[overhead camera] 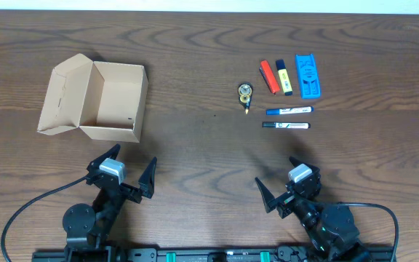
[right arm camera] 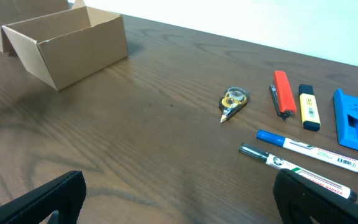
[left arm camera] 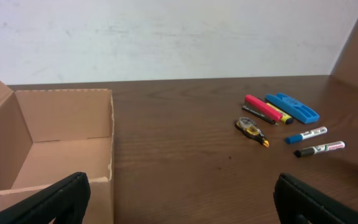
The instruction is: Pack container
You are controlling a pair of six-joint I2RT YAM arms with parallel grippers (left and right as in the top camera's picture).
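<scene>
Dark wood table [overhead camera: 195, 145], pale wall beyond. Far left: container [overhead camera: 93, 98], a tan cardboard box standing open, flap lid folded out to its left. Just in front of container: left gripper [overhead camera: 133, 164], jaws spread wide, grasping nothing. Well right of container: tape dispenser [overhead camera: 245, 93], red stapler [overhead camera: 269, 76], yellow highlighter [overhead camera: 284, 76], blue case [overhead camera: 308, 76]; nearer, blue pen [overhead camera: 289, 110] and black pen [overhead camera: 286, 125], lying parallel. Right and forward of container: right gripper [overhead camera: 275, 171], released, holding nothing.
</scene>
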